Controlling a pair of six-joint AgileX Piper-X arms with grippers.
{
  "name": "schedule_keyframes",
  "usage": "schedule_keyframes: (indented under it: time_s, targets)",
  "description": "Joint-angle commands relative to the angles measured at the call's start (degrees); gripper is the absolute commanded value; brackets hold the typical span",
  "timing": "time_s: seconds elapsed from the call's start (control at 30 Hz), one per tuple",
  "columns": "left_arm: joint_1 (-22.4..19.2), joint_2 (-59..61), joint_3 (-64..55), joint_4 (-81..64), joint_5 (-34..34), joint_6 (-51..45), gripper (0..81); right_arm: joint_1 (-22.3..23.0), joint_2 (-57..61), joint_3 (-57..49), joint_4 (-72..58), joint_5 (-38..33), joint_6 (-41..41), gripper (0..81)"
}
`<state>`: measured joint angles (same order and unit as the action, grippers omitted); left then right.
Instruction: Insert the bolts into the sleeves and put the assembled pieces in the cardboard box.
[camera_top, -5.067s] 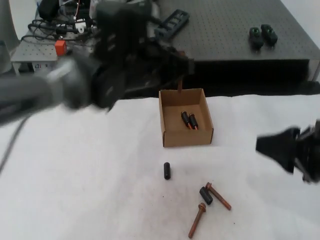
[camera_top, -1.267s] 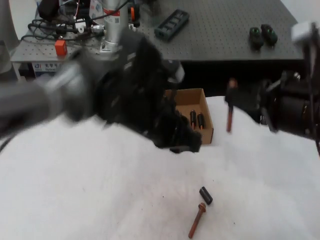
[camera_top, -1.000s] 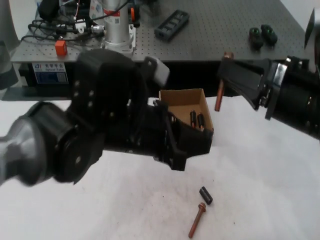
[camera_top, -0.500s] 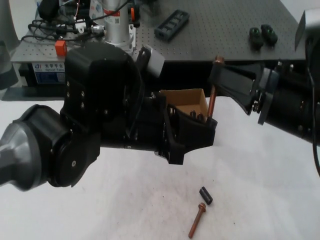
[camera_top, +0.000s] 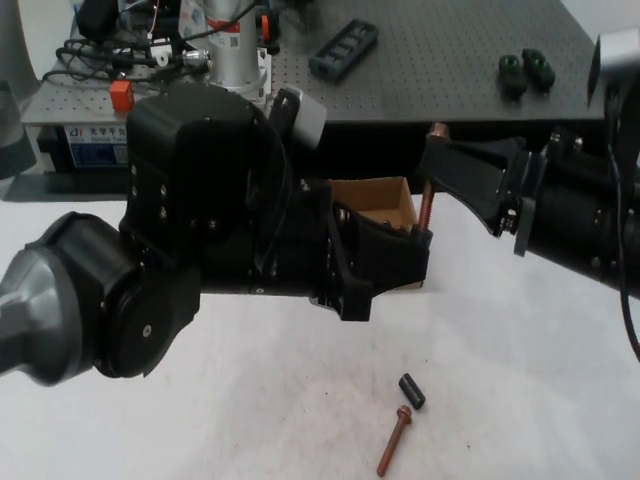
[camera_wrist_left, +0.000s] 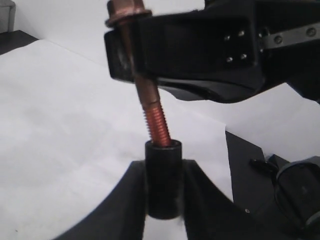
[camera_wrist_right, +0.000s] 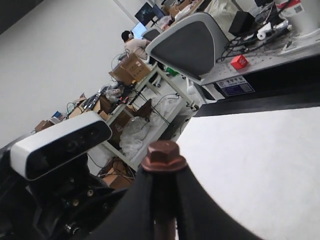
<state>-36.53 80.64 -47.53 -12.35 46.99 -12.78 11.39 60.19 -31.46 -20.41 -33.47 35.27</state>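
- The left gripper (camera_wrist_left: 163, 166) pinches the sleeve (camera_wrist_left: 162, 182) upright, with its bore facing up. The right gripper (camera_wrist_right: 162, 200) pinches the bolt (camera_wrist_left: 150, 105) just under its head, threads down. The tip is only just inside the sleeve's mouth.
- The bolt leans a little against the sleeve's axis. If it is pushed down like this, I expect the threads to catch on the rim and jam.
- A jam could pass the push into the sleeve, which might slide down through the fingers or tip over. Equally, the bolt might ride up in its own pinch.
- In the high view the pair hangs at about 3 o'clock of the box (camera_top: 372, 196), with the left arm close over the box. A sideways correction by that arm might knock it.
- Letting go of the bolt too soon, before enough shank is seated, would probably drop it onto the cloth (camera_top: 520, 380).
- A spare sleeve (camera_top: 411, 390) lies at 6 o'clock of the box, and a spare bolt (camera_top: 394, 441) at 7 o'clock of that sleeve. A dropped part could scatter them.
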Motion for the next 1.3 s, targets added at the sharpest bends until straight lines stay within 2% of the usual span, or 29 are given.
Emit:
schedule_keyframes:
  time_s: [0.0,0.27,0.33,0.4,0.53,0.57,0.6,0.77,0.87,1.0,1.13,1.27]
  targets:
    - [0.0,-0.7,-0.7,-3.2,-2.2,-1.2,0.6,0.1,0.1,0.0,0.4,-1.1,-0.6,2.1]
    - [0.0,-0.7,-0.7,-3.9,-4.8,-1.7,0.6,0.1,0.1,0.0,3.0,-1.5,-3.0,2.1]
    - [0.0,-0.7,-0.7,-4.4,-5.7,-1.8,0.6,0.1,0.1,0.0,4.1,-1.4,-3.8,0.1]
    - [0.0,-0.7,-0.7,-4.5,-7.2,-1.8,0.6,0.1,0.1,0.0,4.6,-2.2,-5.9,8.1]
    - [0.0,-0.7,-0.7,-4.5,-8.4,-1.6,0.6,0.1,0.1,0.0,4.2,-2.5,-7.9,39.5]
    - [0.0,-0.7,-0.7,-4.5,-9.0,-1.6,0.6,-0.7,0.0,0.0,4.7,-2.2,-9.1,46.3]
    - [0.0,-0.7,-0.7,-4.5,-10.8,-1.6,0.6,-1.7,-0.4,0.0,5.5,-2.2,-9.7,49.4]
    - [0.8,2.7,-3.7,-4.5,-31.9,-3.9,0.6,-11.4,-3.8,0.0,18.0,-2.2,-14.4,45.5]
    - [2.7,10.3,-11.0,-3.3,-35.7,-6.2,0.6,-14.7,-5.4,0.0,26.7,-1.4,-17.7,45.0]
    - [3.5,24.0,-27.8,12.8,-38.1,-4.0,0.6,-14.4,-5.6,-0.1,36.6,4.3,-22.7,45.0]
    - [3.5,38.0,-48.1,33.3,-44.6,6.0,0.6,-11.2,-5.6,-0.1,46.2,11.8,-25.1,45.0]
    - [4.0,50.1,-65.6,47.8,-45.0,8.1,0.6,-7.8,-5.6,-0.1,52.2,17.8,-26.3,45.0]
